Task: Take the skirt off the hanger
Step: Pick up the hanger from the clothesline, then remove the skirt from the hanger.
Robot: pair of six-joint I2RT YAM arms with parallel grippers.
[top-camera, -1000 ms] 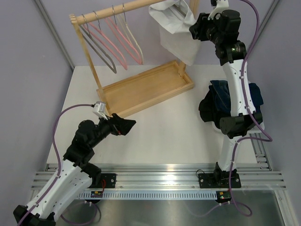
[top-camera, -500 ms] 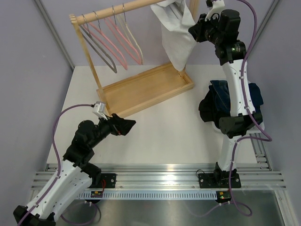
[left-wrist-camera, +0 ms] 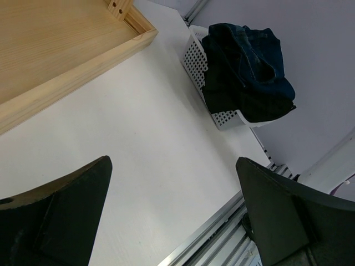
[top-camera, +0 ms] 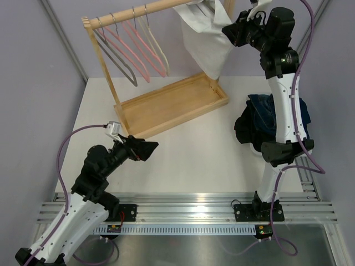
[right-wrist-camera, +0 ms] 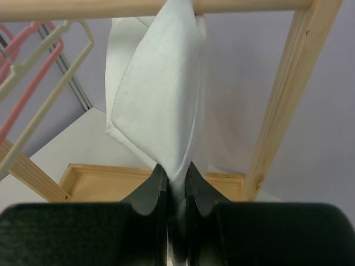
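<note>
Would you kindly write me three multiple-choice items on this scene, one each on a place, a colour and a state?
1. Where is the dark blue clothing? A. in the white basket B. in the wooden tray C. on the rail
2. What colour is the skirt? A. pink B. dark blue C. white
3. How do the right jaws stand? A. wide open B. shut on the skirt C. shut on a hanger
Answers: 1 A, heaped in the basket; 2 C, the hanging fabric is white; 3 B, they pinch its fabric.
</note>
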